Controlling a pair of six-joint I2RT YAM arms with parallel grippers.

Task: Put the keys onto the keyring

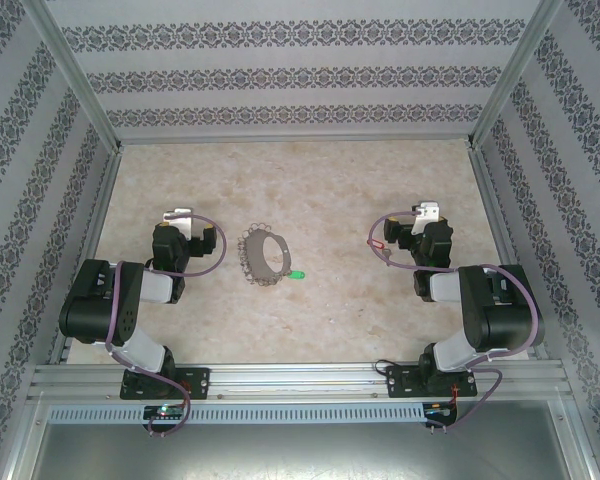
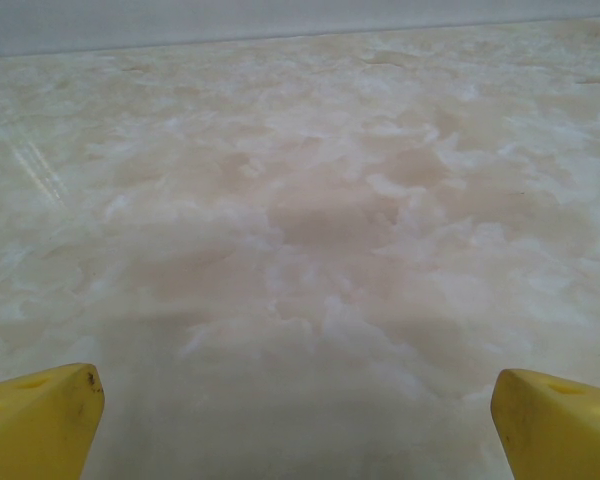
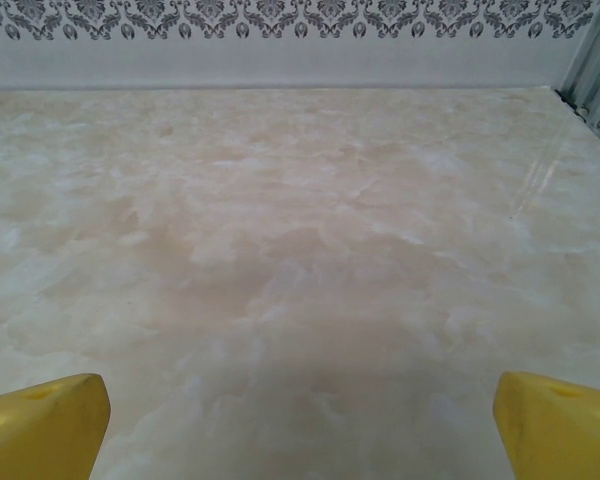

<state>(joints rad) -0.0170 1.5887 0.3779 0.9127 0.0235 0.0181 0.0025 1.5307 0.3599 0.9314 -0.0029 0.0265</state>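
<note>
The keyring (image 1: pixel 263 257), a grey loop fringed with small metal rings, lies on the marble table between the two arms. A small green tag (image 1: pixel 297 275) rests just off its right side. A tiny red-tagged key (image 1: pixel 378 243) lies on the table close to the left of the right arm's wrist. My left gripper (image 1: pixel 180 215) sits left of the keyring and points toward the back wall. My right gripper (image 1: pixel 425 212) points the same way on the right. In the wrist views, the left gripper (image 2: pixel 295 400) and the right gripper (image 3: pixel 300 395) stand open, yellow fingertips (image 2: pixel 50 400) (image 3: pixel 55 405) wide apart over bare table.
Patterned walls and metal frame posts (image 1: pixel 80 110) enclose the table on three sides. The back wall (image 3: pixel 280 50) is ahead in the right wrist view. Bare marble table (image 1: pixel 300 180) stretches behind the keyring.
</note>
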